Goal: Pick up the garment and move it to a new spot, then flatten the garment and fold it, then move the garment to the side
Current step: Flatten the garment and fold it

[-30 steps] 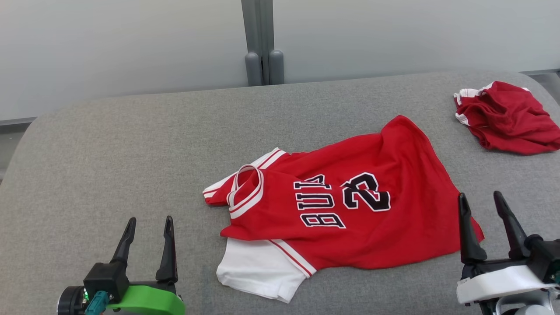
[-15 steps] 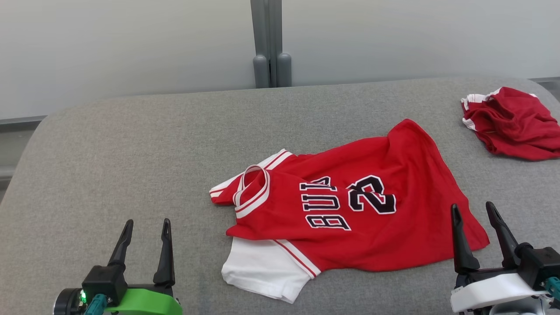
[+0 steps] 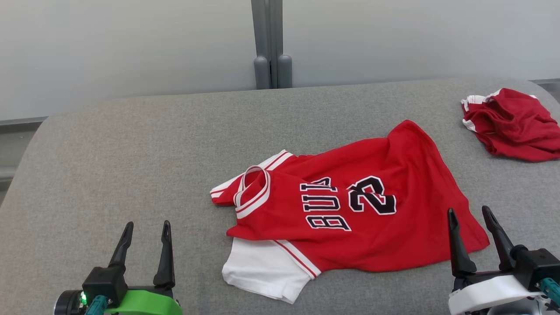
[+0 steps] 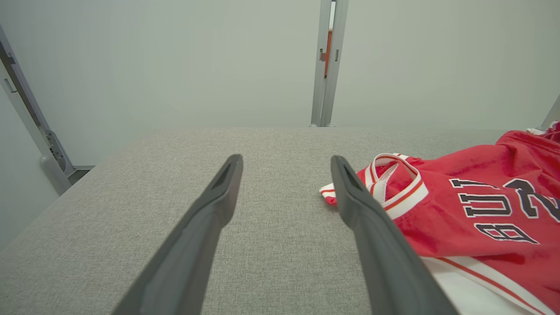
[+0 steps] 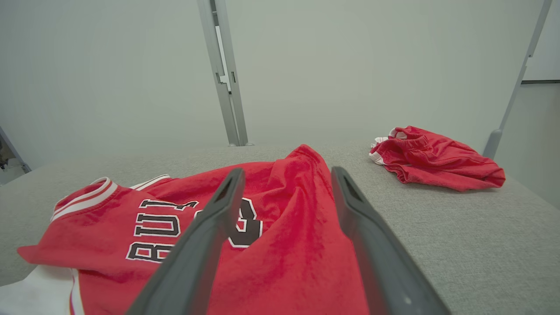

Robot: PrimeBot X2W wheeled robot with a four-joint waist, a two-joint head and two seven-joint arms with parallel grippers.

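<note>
1. The grey padded bench (image 3: 131, 153) took up most of the head view, and everything sat on it.
2. The red jersey (image 3: 393, 166) lay roughly mid-bench, a bit to the right. It was spread out but wrinkled, with its collar toward the left and its hem toward the right. The black lettering and the number 23 faced up, and a white sleeve stuck out at the near edge.
3. A crumpled red bundle (image 3: 512, 127) with white trim sat at the far right corner of the bench, well apart from the jersey.
4. The right gripper (image 3: 468, 211) was at the lower right with its jaws spread wide and nothing pinched. In the head view they stood right at the jersey's near hem corner, with one finger overlapping the red edge. In the right wrist view the jersey (image 5: 284, 245) ran under and between the jaws of the right gripper (image 5: 287, 171). I couldn't tell whether they touched the cloth.
5. The left gripper (image 3: 148, 224) was at the lower left, its jaws also spread and empty, over bare bench. It was clear of the white sleeve. In the left wrist view the left gripper (image 4: 286, 159) had the jersey (image 4: 459, 227) off to the right, with the collar poking out from behind the right-hand finger.
</note>
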